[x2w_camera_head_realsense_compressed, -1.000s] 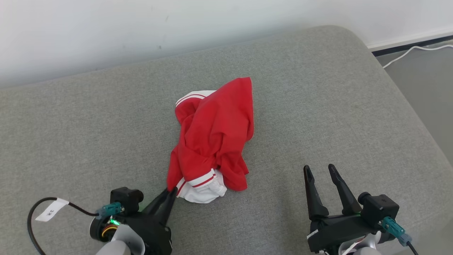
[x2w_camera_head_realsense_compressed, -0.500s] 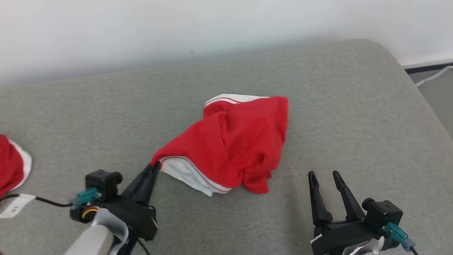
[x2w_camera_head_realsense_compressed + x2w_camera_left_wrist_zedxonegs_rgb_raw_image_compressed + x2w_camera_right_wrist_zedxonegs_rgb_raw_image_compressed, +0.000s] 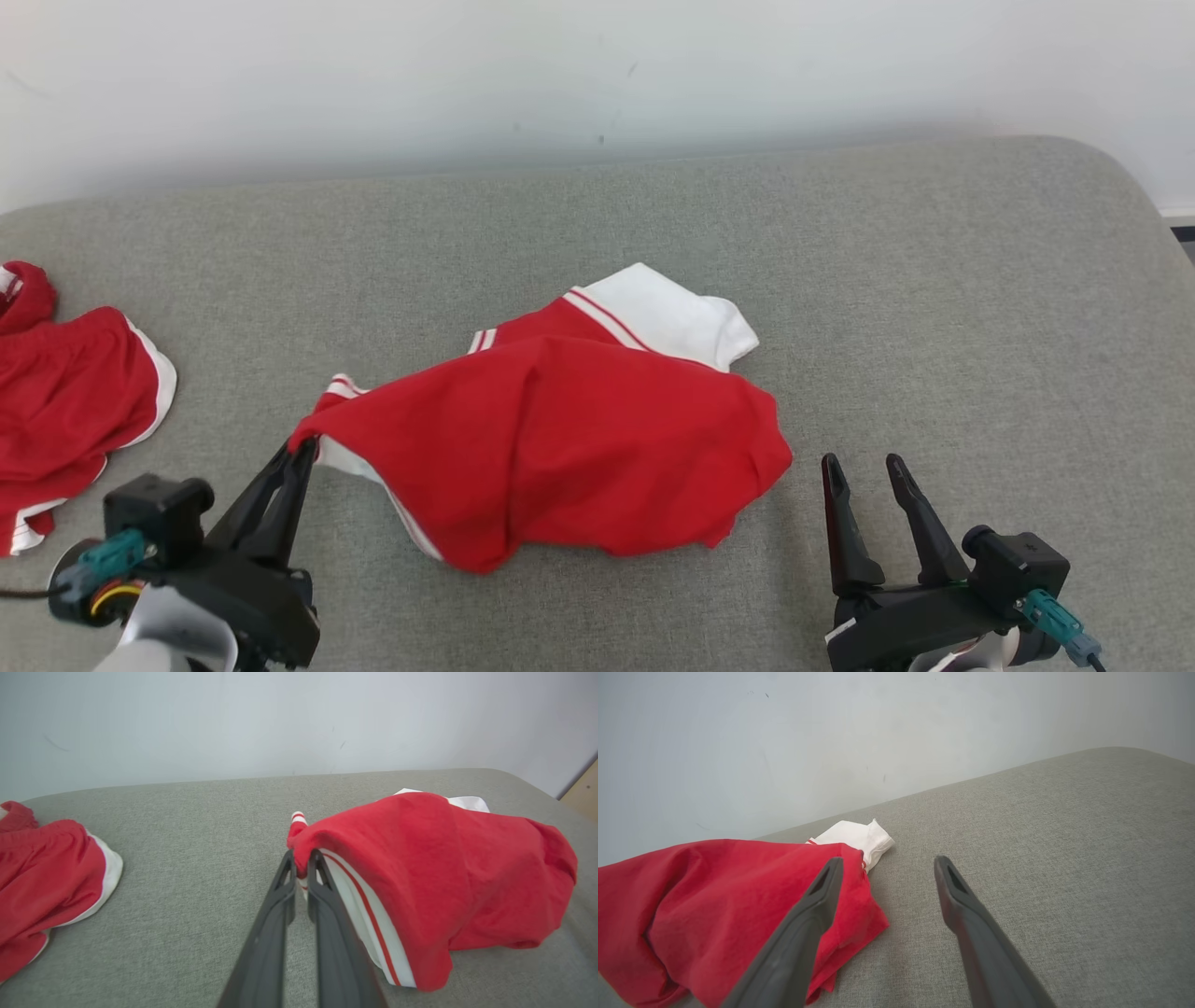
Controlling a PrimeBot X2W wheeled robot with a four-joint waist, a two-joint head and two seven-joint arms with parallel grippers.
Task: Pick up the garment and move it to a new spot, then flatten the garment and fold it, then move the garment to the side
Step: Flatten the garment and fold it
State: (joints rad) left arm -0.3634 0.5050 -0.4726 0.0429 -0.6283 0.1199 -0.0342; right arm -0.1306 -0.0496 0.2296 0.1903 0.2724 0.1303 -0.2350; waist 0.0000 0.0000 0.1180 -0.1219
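The garment (image 3: 579, 448) is red with white striped trim and lies half spread on the grey cushion (image 3: 934, 308), its left corner lifted. My left gripper (image 3: 297, 454) is shut on that corner; in the left wrist view the left gripper (image 3: 302, 859) pinches the red edge of the garment (image 3: 444, 868). To the right of the cloth my right gripper (image 3: 863, 465) stands open with nothing between its fingers. In the right wrist view the right gripper (image 3: 886, 865) is open over bare cushion, with the garment (image 3: 714, 905) to its left.
A second red and white garment (image 3: 65, 401) lies at the cushion's left edge, and the left wrist view also has this second garment (image 3: 46, 882). A pale wall (image 3: 560, 75) runs behind the cushion. The cushion's rounded right corner (image 3: 1120, 177) drops off to the floor.
The head camera has turned left, bringing the second garment into view. My left gripper, shut on the garment's corner, has pulled it leftward and the bundle has spread out. The right gripper stays open.
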